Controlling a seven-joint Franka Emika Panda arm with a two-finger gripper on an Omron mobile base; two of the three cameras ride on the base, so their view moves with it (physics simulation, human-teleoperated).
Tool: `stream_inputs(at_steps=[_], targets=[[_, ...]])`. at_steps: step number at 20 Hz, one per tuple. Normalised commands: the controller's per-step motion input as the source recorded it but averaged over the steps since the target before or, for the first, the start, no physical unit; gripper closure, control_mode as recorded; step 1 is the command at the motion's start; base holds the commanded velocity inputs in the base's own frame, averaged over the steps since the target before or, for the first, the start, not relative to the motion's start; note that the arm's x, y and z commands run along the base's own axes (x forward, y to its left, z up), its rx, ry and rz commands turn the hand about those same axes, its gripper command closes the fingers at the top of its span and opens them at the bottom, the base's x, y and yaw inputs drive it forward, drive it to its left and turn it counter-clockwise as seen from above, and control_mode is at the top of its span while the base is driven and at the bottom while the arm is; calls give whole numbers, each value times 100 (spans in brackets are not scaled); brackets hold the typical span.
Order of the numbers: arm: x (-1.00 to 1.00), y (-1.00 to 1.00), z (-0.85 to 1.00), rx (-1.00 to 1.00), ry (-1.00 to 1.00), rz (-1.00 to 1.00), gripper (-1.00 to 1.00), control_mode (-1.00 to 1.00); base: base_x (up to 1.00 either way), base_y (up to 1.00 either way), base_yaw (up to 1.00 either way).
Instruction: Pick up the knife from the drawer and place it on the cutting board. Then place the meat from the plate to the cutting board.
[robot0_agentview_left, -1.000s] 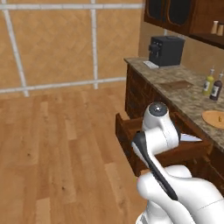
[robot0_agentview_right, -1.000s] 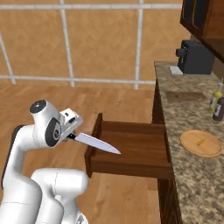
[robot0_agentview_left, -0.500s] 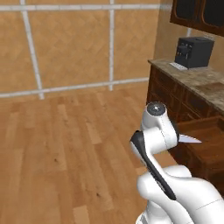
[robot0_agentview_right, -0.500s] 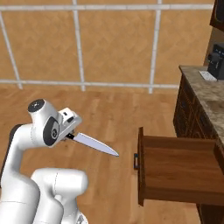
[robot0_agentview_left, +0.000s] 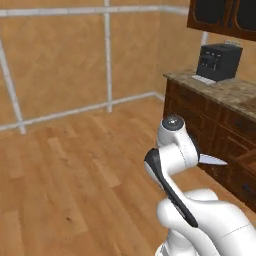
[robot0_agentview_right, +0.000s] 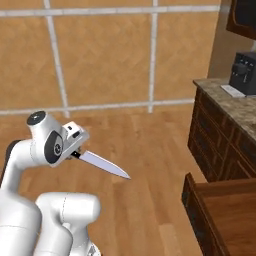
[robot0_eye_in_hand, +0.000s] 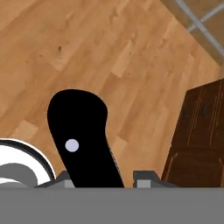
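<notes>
- While the gripper (robot0_agentview_right: 75, 151) stays out over the bare wooden floor (robot0_agentview_left: 65, 165), its jaws are clamped on the black handle of the knife (robot0_agentview_right: 102, 164), which it carries in the air with the silver blade pointing away from the arm and slightly down.
- Holding the knife by the handle seems meant to keep the blade free, so it can be laid flat on the cutting board later.
- Seen from the hand camera, the handle (robot0_eye_in_hand: 83, 140) rises between the two fingertips, one (robot0_eye_in_hand: 146, 177) showing to its right.
- To the right stands the drawer (robot0_agentview_right: 225, 210), pulled open and well apart from the knife; the part of its inside that shows holds nothing.
- On the counter (robot0_agentview_left: 225, 90) sits a dark coffee machine (robot0_agentview_left: 219, 61).
</notes>
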Motion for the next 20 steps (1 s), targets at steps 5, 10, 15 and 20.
stream_inputs(at_steps=[5, 10, 15, 20], targets=[[0, 0, 0, 0, 0, 0, 100, 100, 96, 64, -71], [0, 0, 0, 0, 0, 0, 100, 100, 83, 74, -75], [0, 0, 0, 0, 0, 0, 100, 100, 62, 62, -83], [0, 0, 0, 0, 0, 0, 100, 100, 72, 62, -81]])
